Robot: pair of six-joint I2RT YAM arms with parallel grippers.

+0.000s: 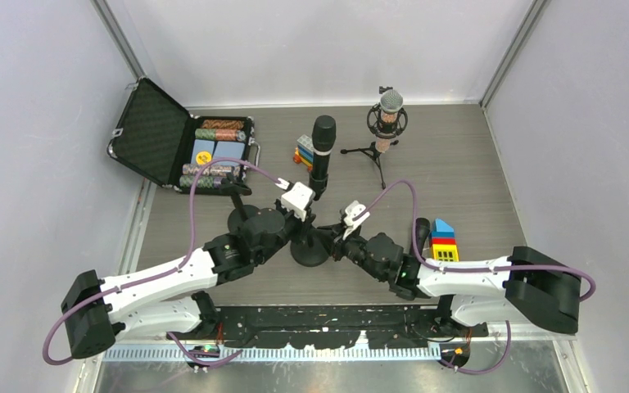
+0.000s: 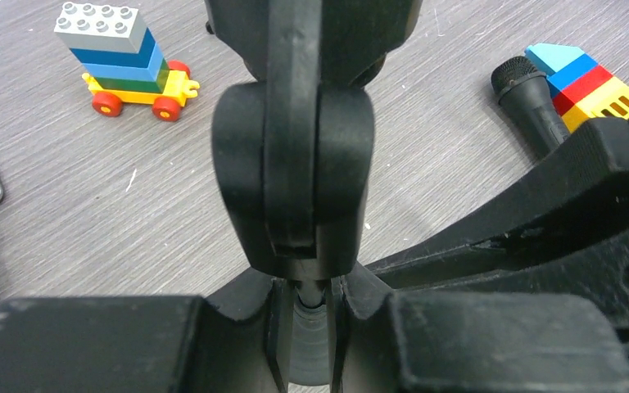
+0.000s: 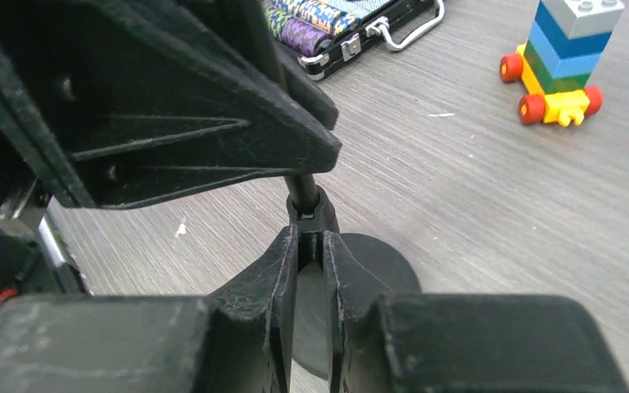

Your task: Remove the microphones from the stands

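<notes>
A black handheld microphone (image 1: 323, 147) stands upright in the clip (image 2: 295, 180) of a black stand with a round base (image 1: 309, 252). My left gripper (image 1: 301, 201) (image 2: 305, 288) is shut on the stand's thin post just under the clip. My right gripper (image 1: 346, 228) (image 3: 311, 246) comes from the right and is shut on the same post lower down, above the round base (image 3: 377, 274). In the right wrist view, the left gripper's body hides the clip and the microphone.
An open case of poker chips (image 1: 188, 146) lies at the back left. A toy brick car (image 1: 304, 152) (image 2: 127, 61) stands behind the stand. A second microphone on a tripod (image 1: 388, 123) is at the back. A loose black microphone (image 2: 532, 98) and a brick house (image 1: 444, 239) lie at the right.
</notes>
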